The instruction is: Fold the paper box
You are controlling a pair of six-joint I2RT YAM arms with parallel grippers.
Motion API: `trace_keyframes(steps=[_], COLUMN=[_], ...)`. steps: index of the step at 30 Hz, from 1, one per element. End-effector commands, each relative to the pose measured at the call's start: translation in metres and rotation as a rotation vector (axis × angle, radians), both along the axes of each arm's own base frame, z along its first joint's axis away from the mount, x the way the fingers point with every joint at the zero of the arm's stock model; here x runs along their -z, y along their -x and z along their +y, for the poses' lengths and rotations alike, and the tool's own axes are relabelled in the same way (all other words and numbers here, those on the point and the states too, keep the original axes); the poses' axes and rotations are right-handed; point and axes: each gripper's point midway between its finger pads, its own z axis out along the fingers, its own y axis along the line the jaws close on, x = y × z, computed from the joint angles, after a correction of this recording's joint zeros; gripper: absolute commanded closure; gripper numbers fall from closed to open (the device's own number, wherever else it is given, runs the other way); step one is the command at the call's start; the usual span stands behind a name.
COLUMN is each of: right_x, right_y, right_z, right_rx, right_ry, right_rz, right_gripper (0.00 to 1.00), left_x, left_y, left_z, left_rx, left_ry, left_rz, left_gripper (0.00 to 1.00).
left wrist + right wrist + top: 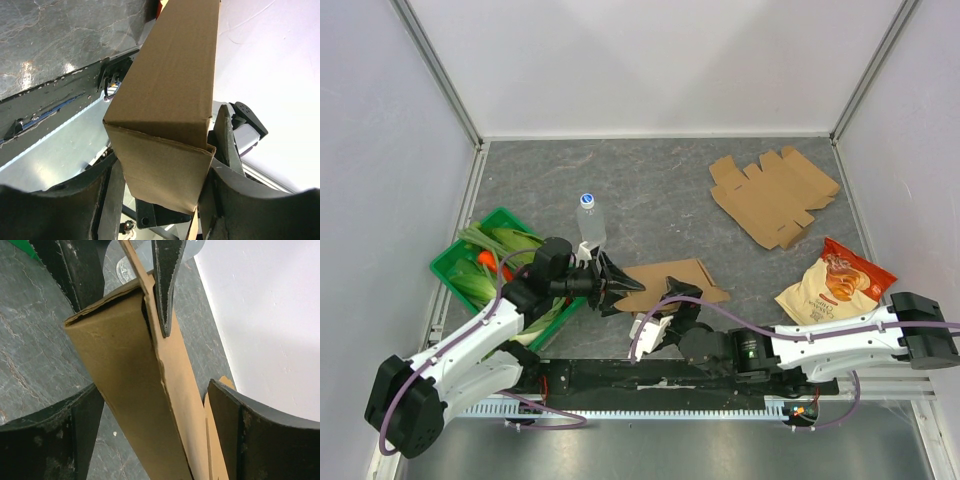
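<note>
Left gripper (165, 167) jaws were clamped on one end of the half-folded brown cardboard box (172, 80), kept steady between both arms near the grey table's (650, 180) front edge; right gripper (155, 412) jaws were spread wide astride it, probably placed for pressing a flap.

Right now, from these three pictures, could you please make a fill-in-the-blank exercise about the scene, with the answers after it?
1. The left gripper is shut on the paper box, while the right gripper around it is ____.
2. The basket of vegetables is ____ in colour.
3. The snack bag lies on the robot's ____ side.
4. The spare cardboard sheet lies ____ and unfolded.

Missing words: open; green; right; flat.
</note>
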Motion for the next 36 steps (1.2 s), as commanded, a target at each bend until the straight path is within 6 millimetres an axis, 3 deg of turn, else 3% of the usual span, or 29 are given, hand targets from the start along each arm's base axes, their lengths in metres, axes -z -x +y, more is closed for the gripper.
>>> trace_keyframes(steps=[1,6,11,17,20,21,22,24,28,30,32,36], right_x=[-0.012,-0.011,-0.008,-0.007,-0.005,-0.003,-0.001,0.003,0.014,0.019,0.027,0.045], right_y=[-0.005,-0.003,0.001,0.006,0.009,0.009,0.011,0.013,0.012,-0.002,0.001,-0.007], right_z=[0.004,0.005,0.005,0.004,-0.001,-0.006,-0.007,-0.015,-0.022,-0.032,-0.026,-0.023], right_rx=[0.025,0.019,0.0,-0.006,0.009,0.018,0.029,0.041,0.051,0.084,0.038,0.03], right_ry=[-0.053,-0.063,-0.086,-0.104,-0.115,-0.098,-0.119,-0.103,-0.083,-0.071,-0.063,-0.005], right_rz=[-0.034,-0.009,0.031,0.09,0.14,0.156,0.191,0.229,0.365,0.427,0.515,0.669], right_gripper=[0.13,0.33,0.46,0.48,0.49,0.49,0.49,0.49,0.49,0.48,0.5,0.5], left_x=[-0.022,-0.018,-0.02,-0.038,-0.044,-0.034,-0.042,-0.03,-0.029,-0.02,-0.028,-0.022], left_y=[0.007,0.007,0.003,-0.009,-0.017,-0.02,-0.025,-0.04,-0.04,-0.037,-0.037,-0.034], left_z=[-0.001,0.0,0.0,0.005,0.014,0.024,0.031,0.057,0.102,0.105,0.097,0.082], left_rx=[0.032,0.022,-0.003,-0.053,-0.085,-0.104,-0.125,-0.197,-0.317,-0.3,-0.272,-0.143], left_ry=[0.048,0.042,0.055,0.026,-0.047,-0.139,-0.181,-0.365,-0.524,-0.534,-0.48,-0.457], left_rz=[-0.001,0.008,-0.014,-0.158,-0.281,-0.344,-0.408,-0.532,-0.686,-0.744,-0.84,-0.951], left_gripper=[0.45,0.42,0.34,0.16,0.07,0.06,0.05,0.04,0.07,0.12,0.24,0.27])
